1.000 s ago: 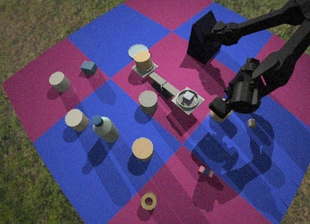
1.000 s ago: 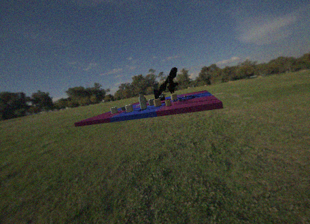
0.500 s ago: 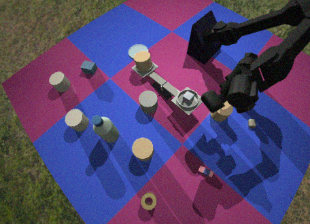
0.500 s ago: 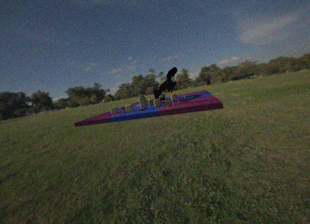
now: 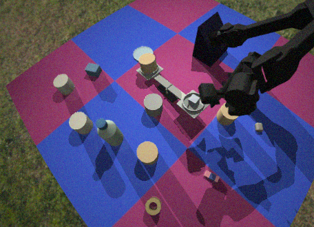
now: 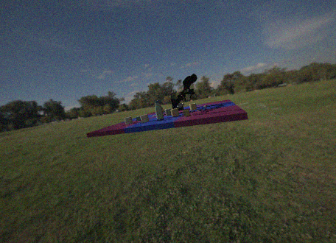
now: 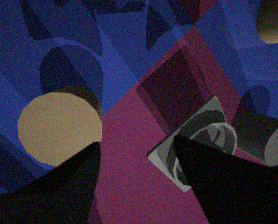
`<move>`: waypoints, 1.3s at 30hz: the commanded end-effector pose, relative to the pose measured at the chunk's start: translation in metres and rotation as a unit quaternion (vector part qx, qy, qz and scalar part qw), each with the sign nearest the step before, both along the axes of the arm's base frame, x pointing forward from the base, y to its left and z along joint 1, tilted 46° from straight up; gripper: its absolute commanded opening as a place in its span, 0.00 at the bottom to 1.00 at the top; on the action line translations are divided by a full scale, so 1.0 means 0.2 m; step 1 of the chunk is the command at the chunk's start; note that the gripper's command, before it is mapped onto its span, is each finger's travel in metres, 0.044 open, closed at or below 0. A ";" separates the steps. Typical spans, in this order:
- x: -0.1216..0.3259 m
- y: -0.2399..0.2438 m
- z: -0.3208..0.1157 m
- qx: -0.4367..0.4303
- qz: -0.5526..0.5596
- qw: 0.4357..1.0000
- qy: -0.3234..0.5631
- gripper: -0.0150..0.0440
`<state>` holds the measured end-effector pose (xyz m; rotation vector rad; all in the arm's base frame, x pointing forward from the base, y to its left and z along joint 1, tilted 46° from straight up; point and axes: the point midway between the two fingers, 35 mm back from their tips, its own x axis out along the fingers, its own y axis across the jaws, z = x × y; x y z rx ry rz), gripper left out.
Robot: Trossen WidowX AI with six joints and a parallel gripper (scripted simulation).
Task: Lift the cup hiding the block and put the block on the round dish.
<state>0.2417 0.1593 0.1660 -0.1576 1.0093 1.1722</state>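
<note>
Top view: block (image 5: 193, 100) sits exposed in the ring on the near pan of the balance (image 5: 175, 92) (image 7: 159, 159); we judge the right cup is already off, the lifted cup (image 5: 225, 116) (image 6: 193, 107) (image 7: 60, 128) standing beside the rig. Other cup (image 5: 148, 65) is on the far pan, round dish (image 5: 140, 52) just behind it. Block pickup is the step in hand. Next: center over the block, descend, close, then route to the dish without brushing that cup. Matte tan cylinders, pale thin disc, smooth bottle (image 5: 113, 137) (image 6: 159, 111), checkered magenta-blue counter (image 5: 100, 34) (image 6: 210, 119) (image 7: 120, 165).

Exterior: slab on coarse grass; fingers too small to read.

Wrist: gripper (image 7: 137, 144) is spread, nothing between the dark tapered fingers; one overlaps the pan, so we still need a sideways shift.
</note>
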 end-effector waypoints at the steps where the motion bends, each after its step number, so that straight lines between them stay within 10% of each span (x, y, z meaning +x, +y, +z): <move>1: 0.06 -0.06 -0.01 -0.008 -0.047 0.998 0.026 0.69; 39: 0.20 -0.24 -0.15 -0.016 -0.420 0.813 0.402 0.69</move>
